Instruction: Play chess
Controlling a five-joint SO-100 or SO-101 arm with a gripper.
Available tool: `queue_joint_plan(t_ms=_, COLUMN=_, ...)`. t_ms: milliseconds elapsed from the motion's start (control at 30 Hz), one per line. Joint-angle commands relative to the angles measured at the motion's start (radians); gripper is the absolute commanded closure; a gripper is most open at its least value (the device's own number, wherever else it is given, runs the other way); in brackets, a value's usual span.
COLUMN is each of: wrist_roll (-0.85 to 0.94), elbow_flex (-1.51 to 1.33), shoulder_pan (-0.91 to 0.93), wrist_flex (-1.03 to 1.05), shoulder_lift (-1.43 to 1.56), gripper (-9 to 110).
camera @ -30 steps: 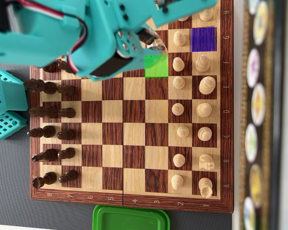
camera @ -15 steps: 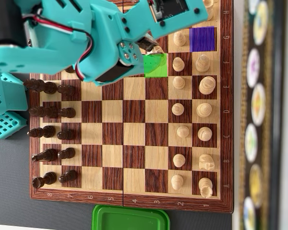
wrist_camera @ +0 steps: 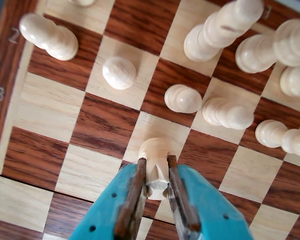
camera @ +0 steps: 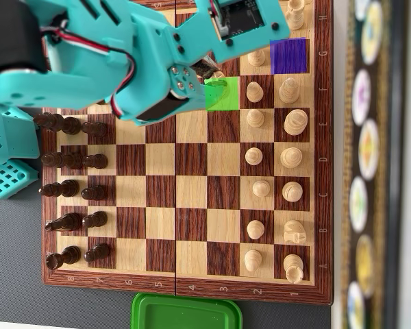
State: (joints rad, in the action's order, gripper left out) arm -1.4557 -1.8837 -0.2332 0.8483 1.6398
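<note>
My gripper [wrist_camera: 157, 165] is closed narrow on a pale wooden chess piece [wrist_camera: 159, 155], its two brown-padded fingers [wrist_camera: 135, 192] pressing the piece's sides. The piece is cream-coloured and smooth, with a rounded base; from the wrist view I see it mostly from above and cannot tell which kind of piece it is. It sits over a light square of the chessboard [wrist_camera: 97, 127], whether touching it or just above I cannot tell. In the overhead view that square is tinted green [camera: 226, 96], and a purple-tinted square [camera: 288, 56] lies near the board's edge, one file over. Beyond my fingers stand the other white pieces [wrist_camera: 182, 98], a row of pawns and taller ones behind. The dark pieces [camera: 72, 161] line the opposite side of the board, and a green lid [camera: 186, 312] lies on the bench beside it.
</note>
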Motion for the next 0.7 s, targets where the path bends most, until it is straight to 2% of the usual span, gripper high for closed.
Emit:
queue_joint_plan(t_ms=0, wrist_roll=-0.008, elbow_flex=0.02, shoulder_pan=0.011, wrist_flex=-0.012, shoulder_lift=-0.002, gripper=97)
queue_joint_plan(t_ms=667, wrist_roll=-0.009, elbow_flex=0.02, shoulder_pan=0.008, wrist_flex=-0.014, shoulder_lift=-0.011, gripper=97)
